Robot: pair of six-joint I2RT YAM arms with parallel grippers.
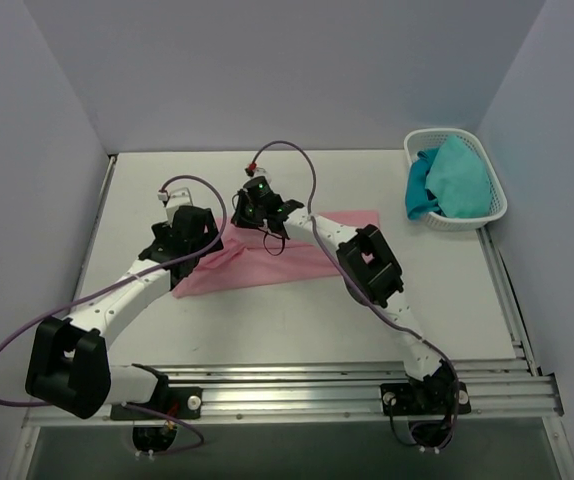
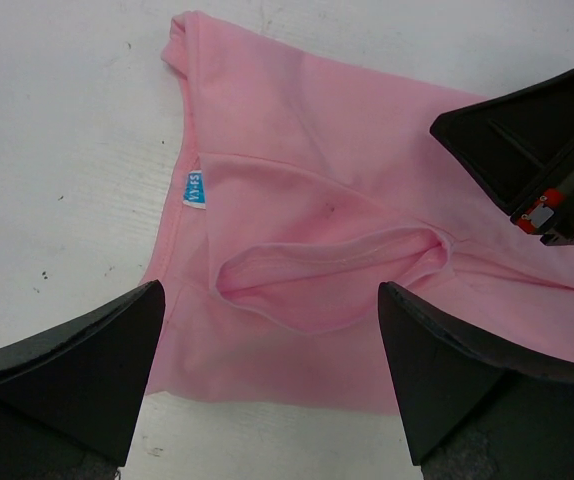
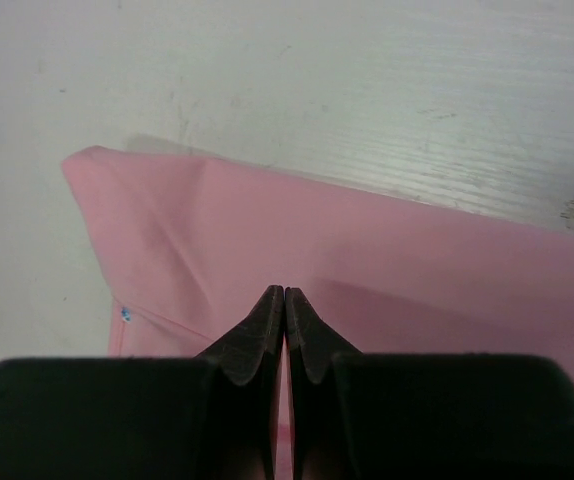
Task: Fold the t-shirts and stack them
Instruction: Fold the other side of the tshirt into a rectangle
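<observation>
Top view: pink t-shirt (image 1: 267, 265) lies mid-bench (image 1: 267, 330) as a long, flattish band; the white basket (image 1: 495, 208) with teal cloth (image 1: 457, 180) sits well apart from the shirt's right end. Left pincer (image 1: 189, 243) hangs over the shirt's left end, right pincer (image 1: 257, 205) at its far edge. Looks like the folding step, with stacking not yet begun. Left wrist view: left pincer released, jaws wide. Between them lie the shirt's collar opening and a loose pocket of cloth, with the blue neck label (image 2: 194, 190) just beside; no contact seen. Right wrist view: right pincer clenched, tips meeting right at the shirt's surface near its corner. Can't tell if it has pinched any cloth. Next move probably needs a confirmed pinch on the right, then the left closing on the collar end so both can lift and fold evenly.
</observation>
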